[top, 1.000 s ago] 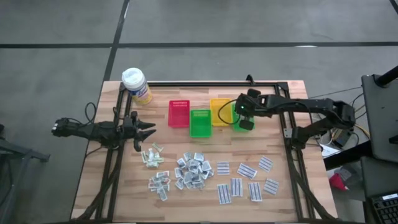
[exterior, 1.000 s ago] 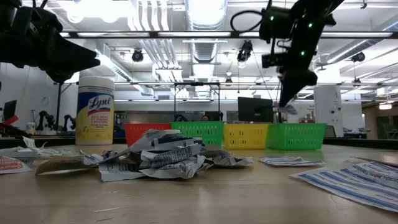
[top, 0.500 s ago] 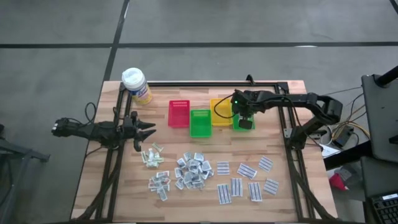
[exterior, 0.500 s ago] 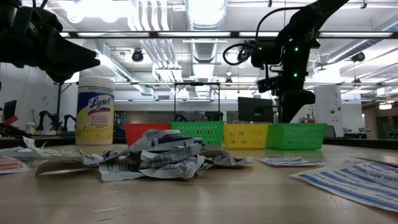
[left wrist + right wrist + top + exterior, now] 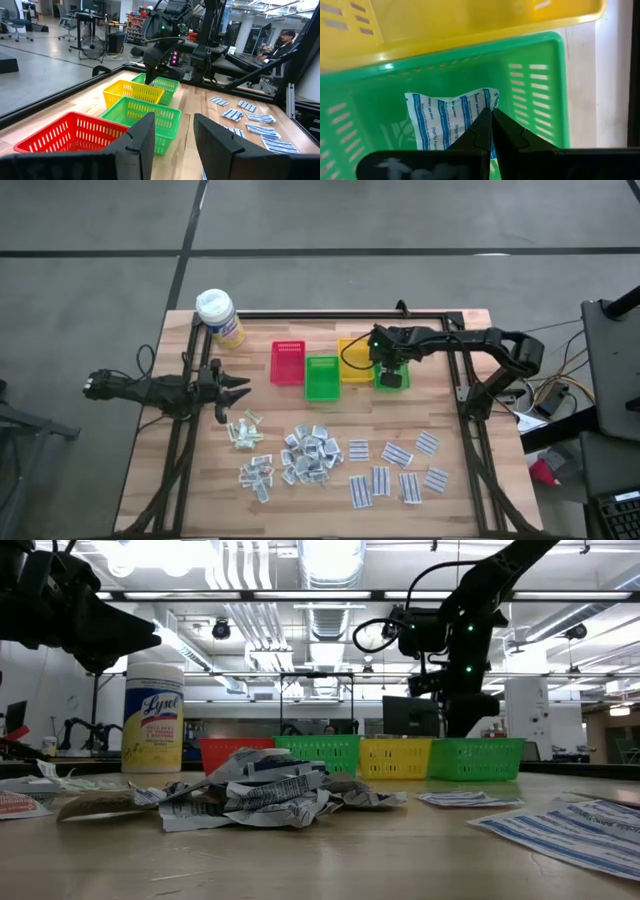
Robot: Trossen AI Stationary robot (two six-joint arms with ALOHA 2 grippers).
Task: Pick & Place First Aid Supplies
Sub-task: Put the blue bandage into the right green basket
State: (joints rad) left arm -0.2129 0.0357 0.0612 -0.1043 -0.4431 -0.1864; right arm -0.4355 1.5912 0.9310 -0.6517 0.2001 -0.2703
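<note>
Here we have the right gripper pinched on a striped packet over the green bin; releasing high risks overshooting.

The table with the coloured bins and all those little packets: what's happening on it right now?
The right gripper, shut on a blue-striped packet, is down inside the right-hand green bin, beside the yellow bin. The left gripper waits open at the table's left edge, near the Lysol canister. Many loose packets lie unsorted on the wooden table.
</note>
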